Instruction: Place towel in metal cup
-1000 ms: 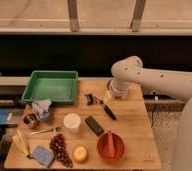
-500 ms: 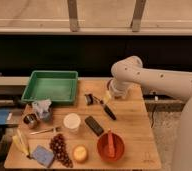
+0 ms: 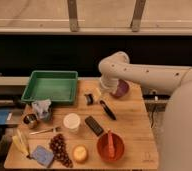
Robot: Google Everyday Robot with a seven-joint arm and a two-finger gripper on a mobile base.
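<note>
Only the arm had shifted: the end effector point(image 3: 93, 96) hung released over the worktop point(image 3: 136, 131), well apart from the towel point(image 3: 40, 107), which lay beside the metal cup point(image 3: 30, 120); grasping and placing remained.

On my feed the surface point(image 3: 134, 125) reads as pale wood, matt, with a faint grain. The towel point(image 3: 41, 106) at nine o'clock is soft, wrinkled cloth — the metal cup point(image 3: 30, 120) just beside it is shiny, with brownish reflections. The green tray point(image 3: 51, 86) looks like smooth plastic. The arm point(image 3: 149, 75) has a glossy white shell; the end effector point(image 3: 96, 95), toward the surface's twelve o'clock edge, looks white too.
</note>
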